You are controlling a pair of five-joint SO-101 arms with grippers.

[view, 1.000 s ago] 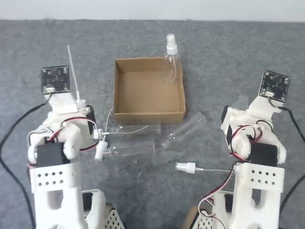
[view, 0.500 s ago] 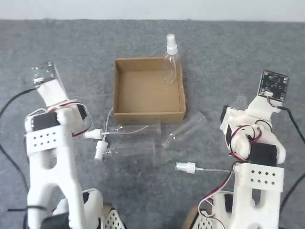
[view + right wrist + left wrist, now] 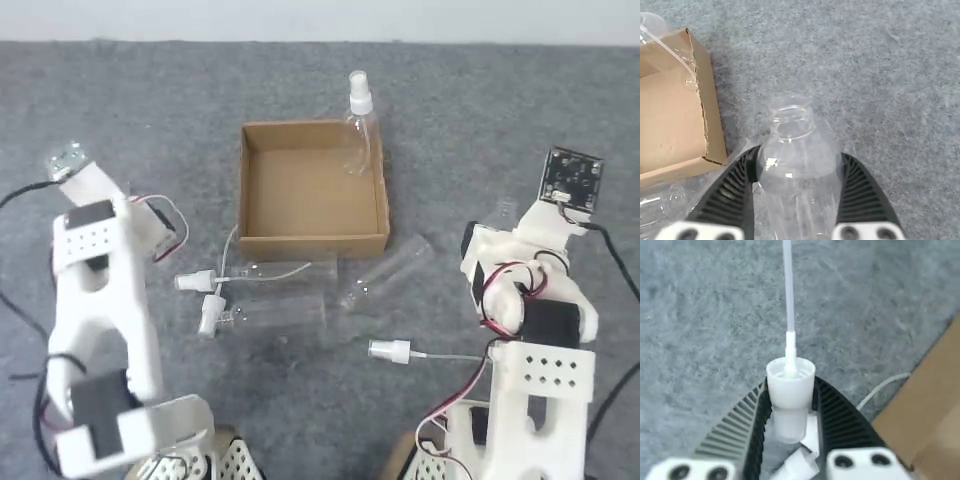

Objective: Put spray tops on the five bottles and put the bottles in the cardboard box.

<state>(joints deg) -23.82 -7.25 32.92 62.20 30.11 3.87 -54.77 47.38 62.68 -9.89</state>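
High view: the cardboard box (image 3: 312,190) sat on the grey bench (image 3: 480,100), with a capped bottle (image 3: 358,135) upright at its far right corner and clear bottles (image 3: 285,310) lying just near of it.

Left wrist view: the left pincer (image 3: 790,390) was clamped on a spray top (image 3: 790,380).

Right wrist view: the right pincer (image 3: 799,159) gripped an uncapped bottle (image 3: 795,175) beside the box's corner.

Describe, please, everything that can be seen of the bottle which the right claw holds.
The bottle looks like clear plastic, with a round body and a short, narrower neck. Its mouth is open, with no spray top on it, and it seems empty. The right claw grips its body between two black ribbed fingers, one on each side, with the neck pointing away from the claw. It is above the grey surface, near a corner of the cardboard box but apart from it.
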